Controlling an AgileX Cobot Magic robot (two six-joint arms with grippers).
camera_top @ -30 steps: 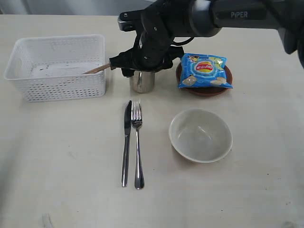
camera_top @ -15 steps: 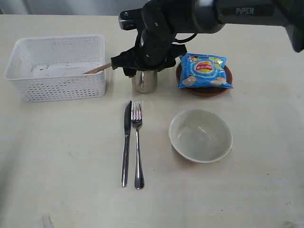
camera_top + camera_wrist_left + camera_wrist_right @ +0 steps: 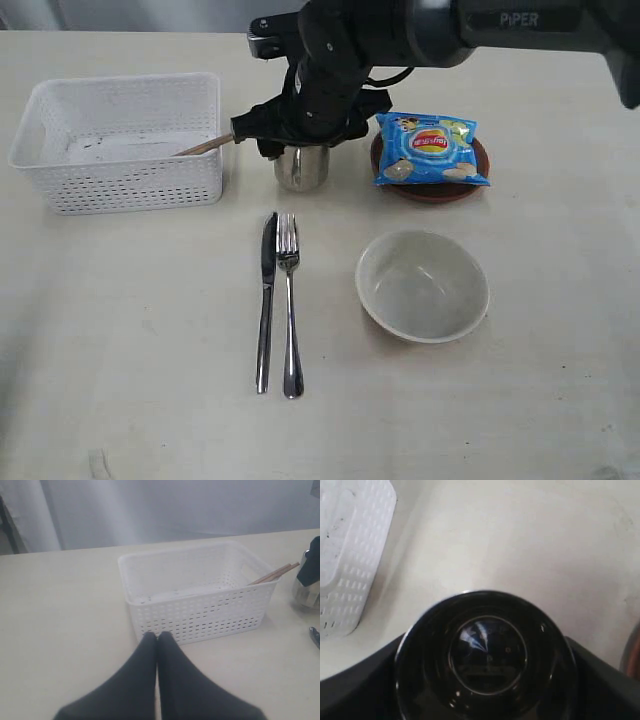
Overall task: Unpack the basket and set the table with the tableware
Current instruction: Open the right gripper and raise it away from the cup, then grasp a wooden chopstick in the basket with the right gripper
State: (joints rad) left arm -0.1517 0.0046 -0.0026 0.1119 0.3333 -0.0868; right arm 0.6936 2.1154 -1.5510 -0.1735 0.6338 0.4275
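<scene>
Right gripper (image 3: pixel 303 145) is down over the cup (image 3: pixel 300 172), reaching across the middle. Jaws spread wide, one finger either side of the steel rim, and the cup stands upright on the table (image 3: pixel 140 350) between them. The right wrist view looks straight down into the cup, which is empty. The fingers grip it.

Left gripper (image 3: pixel 158 638) – fingers pressed flat together, nothing in them, well back from the near wall of the basket (image 3: pixel 135 185).

The basket sits at the table's left. The chopsticks (image 3: pixel 203 146) lean out over the wall that faces the cup, their ends close to the right gripper. Otherwise only its pale floor shows.

Below the cup, the knife (image 3: pixel 265 300) and fork (image 3: pixel 290 305) lie side by side, nearly touching, the knife on the left. To their right is the bowl (image 3: pixel 422 285), upright and empty. Above the bowl the plate (image 3: pixel 430 190) shows only its brown rim – a blue chip bag (image 3: pixel 432 148) lies across it, just beside the cup.
</scene>
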